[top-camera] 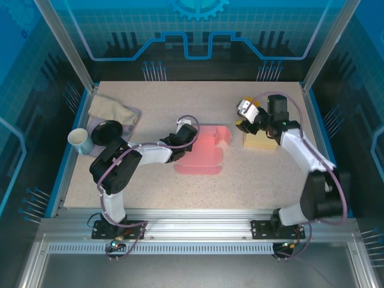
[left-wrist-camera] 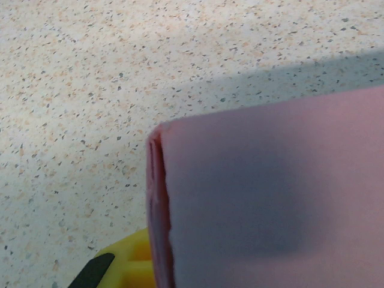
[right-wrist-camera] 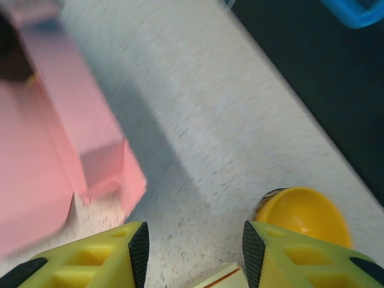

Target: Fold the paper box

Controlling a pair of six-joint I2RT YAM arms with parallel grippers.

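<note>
Top external view: well left of the box (top-camera: 204,150) we see a cup (top-camera: 79,140) and a cloth (top-camera: 111,110), neither part of the job. The box lies near the middle of the table (top-camera: 252,180), a pink sheet mostly flat, with its far right corner standing up as a low wall. The left gripper (top-camera: 183,137) sits at the box's left edge. From the left wrist we see a doubled pink edge of the box (left-wrist-camera: 270,198) close to the lens and raised off the table, with one yellow finger (left-wrist-camera: 129,267) just beneath it. The jaws are closed, and we judge that they pinch that left panel.

Right of the box, near but not touching it, hangs the right gripper (top-camera: 243,125). From the right wrist its jaws stand partly apart with nothing between them. The box (right-wrist-camera: 36,180) lies up and to their left, and a yellow bowl (right-wrist-camera: 303,219) sits off to the box's right. A tan block (top-camera: 261,143) also lies right of the box.

We judge the step in hand to be raising and creasing the side walls, with the left side gripped and the right side free. The next move, we think, calls for the right gripper to reach the box's right wall and close on it or push it while the left holds the sheet steady. A slip at the left could let the thin paper spring flat.
</note>
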